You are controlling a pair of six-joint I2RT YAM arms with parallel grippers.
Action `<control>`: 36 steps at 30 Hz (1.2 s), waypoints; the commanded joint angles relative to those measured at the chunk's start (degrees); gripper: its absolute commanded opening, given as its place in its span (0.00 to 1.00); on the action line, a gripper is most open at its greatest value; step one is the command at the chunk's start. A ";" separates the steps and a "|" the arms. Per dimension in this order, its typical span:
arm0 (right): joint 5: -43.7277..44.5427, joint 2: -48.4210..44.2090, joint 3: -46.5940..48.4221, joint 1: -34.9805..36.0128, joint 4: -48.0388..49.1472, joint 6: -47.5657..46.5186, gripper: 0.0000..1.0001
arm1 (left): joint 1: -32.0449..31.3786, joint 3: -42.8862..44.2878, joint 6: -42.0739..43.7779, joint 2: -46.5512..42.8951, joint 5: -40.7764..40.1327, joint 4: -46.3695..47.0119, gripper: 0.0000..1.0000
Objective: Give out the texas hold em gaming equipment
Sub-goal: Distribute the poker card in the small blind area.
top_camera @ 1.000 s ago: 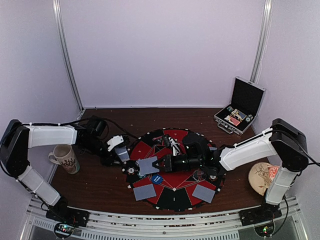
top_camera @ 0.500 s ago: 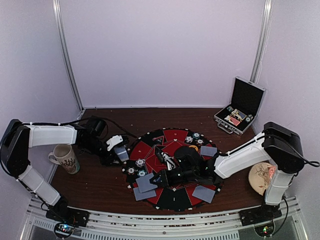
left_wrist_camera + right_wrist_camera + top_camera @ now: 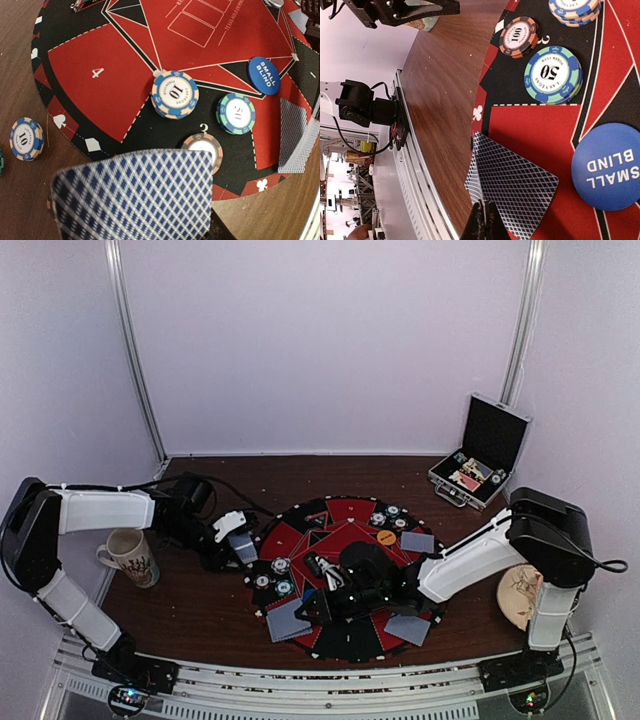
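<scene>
A second ago the right gripper (image 3: 304,608) held the grey-blue-backed playing card (image 3: 283,616) raised over the left middle of the round red-and-black felt mat (image 3: 350,642). It has since swung nearer and dropped. The card now lies low at the mat's near-left edge, overlapping a second grey-blue card (image 3: 472,172) there, its edge between the closed fingers. The right arm (image 3: 470,558) has sunk too, uncovering the round orange button disc (image 3: 386,537), another grey-blue card (image 3: 417,541) and white-edged poker chips (image 3: 378,519) at the far right.

Cards (image 3: 512,182), apparently stacked, at near-left of mat (image 3: 520,120)
</scene>
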 commanded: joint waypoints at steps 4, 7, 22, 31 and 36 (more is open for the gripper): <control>-0.93 1.93 2.23 0.81 1.38 1.29 0.00 | 0.52 1.86 -0.48 0.28 0.12 2.22 0.35; 0.26 1.64 2.18 0.83 0.40 1.20 0.00 | 0.53 1.84 -0.49 0.23 0.14 2.24 0.36; 8.27 -1.10 4.84 1.49 -12.65 -2.73 0.24 | 0.52 1.90 -0.57 0.23 0.08 2.22 0.36; 17.99 -6.05 6.54 2.44 -22.94 -5.10 0.32 | 0.54 1.83 -0.57 0.13 0.07 2.24 0.35; 21.93 -9.88 6.71 2.69 -24.31 -6.37 0.44 | 0.53 1.83 -0.47 0.15 0.23 2.24 0.35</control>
